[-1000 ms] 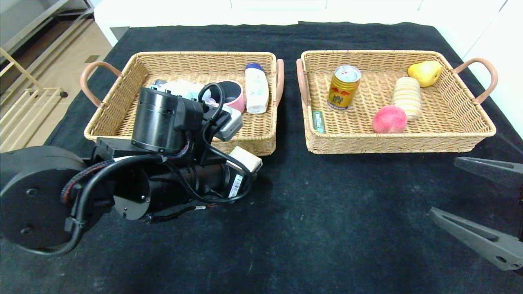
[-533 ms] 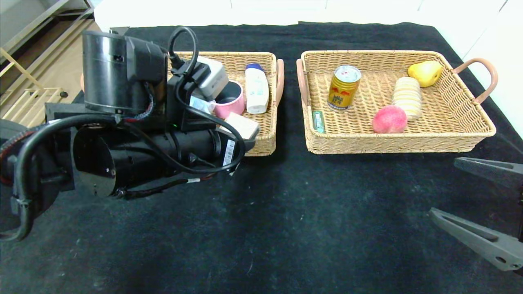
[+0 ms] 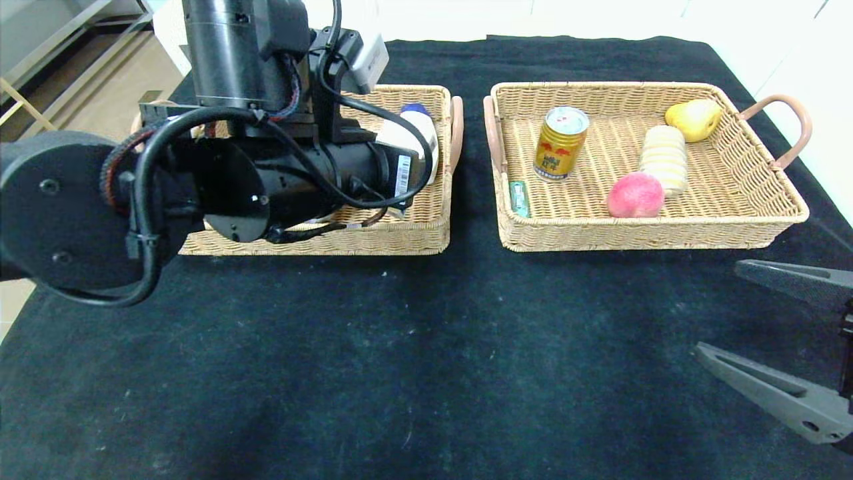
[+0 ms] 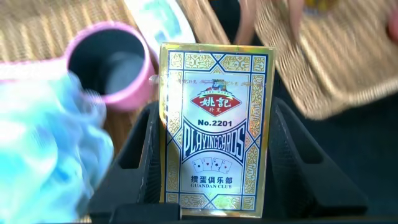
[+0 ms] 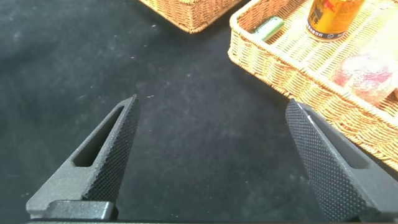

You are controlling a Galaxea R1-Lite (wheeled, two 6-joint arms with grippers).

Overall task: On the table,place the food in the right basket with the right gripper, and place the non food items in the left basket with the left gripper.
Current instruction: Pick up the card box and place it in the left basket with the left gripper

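My left gripper point(image 4: 214, 118) is shut on a gold and blue box of playing cards point(image 4: 214, 124) and holds it over the left basket point(image 3: 426, 233). In the head view the left arm hides most of that basket. A pink cup point(image 4: 109, 62), a light blue item point(image 4: 50, 143) and a white bottle point(image 3: 421, 137) lie in it. The right basket point(image 3: 640, 235) holds a gold can point(image 3: 561, 143), a peach point(image 3: 635, 195), a pear point(image 3: 693, 119), a roll of biscuits point(image 3: 663, 159) and a small green packet point(image 3: 518, 198). My right gripper point(image 3: 716, 307) is open and empty above the cloth.
The black cloth point(image 3: 433, 347) covers the table in front of both baskets. The right basket's near corner shows in the right wrist view point(image 5: 280, 62). The table's left edge drops to the floor point(image 3: 80, 87).
My left arm has risen from the cloth in front of the left basket and moved back over it, carrying the card box. The right arm has barely moved.
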